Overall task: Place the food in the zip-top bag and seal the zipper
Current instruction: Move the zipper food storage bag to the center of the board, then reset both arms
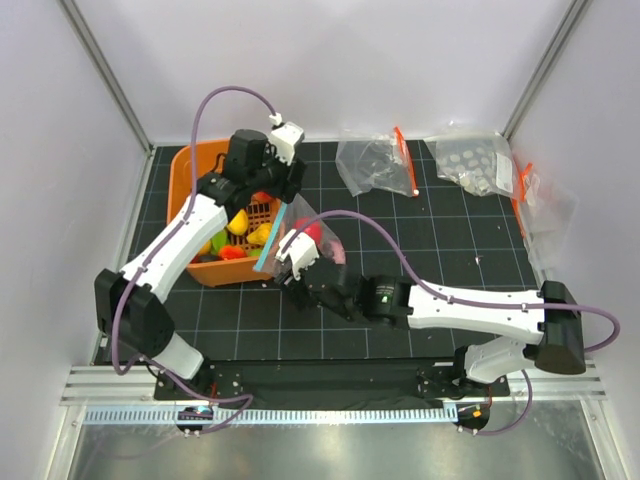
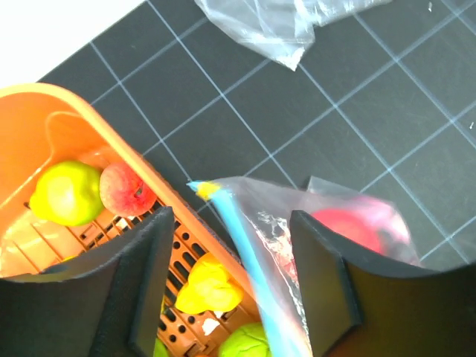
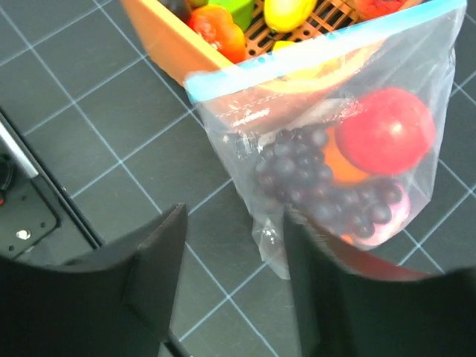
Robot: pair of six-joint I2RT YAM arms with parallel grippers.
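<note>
The zip-top bag [image 1: 305, 238] leans against the right side of the orange basket [image 1: 190, 165]. It holds dark purple grapes [image 3: 312, 178], a red fruit [image 3: 383, 130] and something orange. Its blue zipper [image 3: 320, 48] runs along the mouth at the basket's wall. My left gripper [image 1: 275, 195] is open above the mouth, its jaws astride the zipper [image 2: 249, 253] without closing on it. My right gripper [image 1: 295, 258] is open and raised at the bag's bottom corner [image 3: 271, 249], holding nothing. More food lies in the basket: a green apple [image 2: 67, 193], a peach [image 2: 126, 190] and a yellow piece [image 2: 208, 286].
Clear bags with orange-red strips lie at the back right of the mat [image 1: 375, 165], [image 1: 475, 160], [image 1: 540, 205]. One clear bag shows at the top of the left wrist view [image 2: 290, 26]. White walls close in on the left, the back and the right.
</note>
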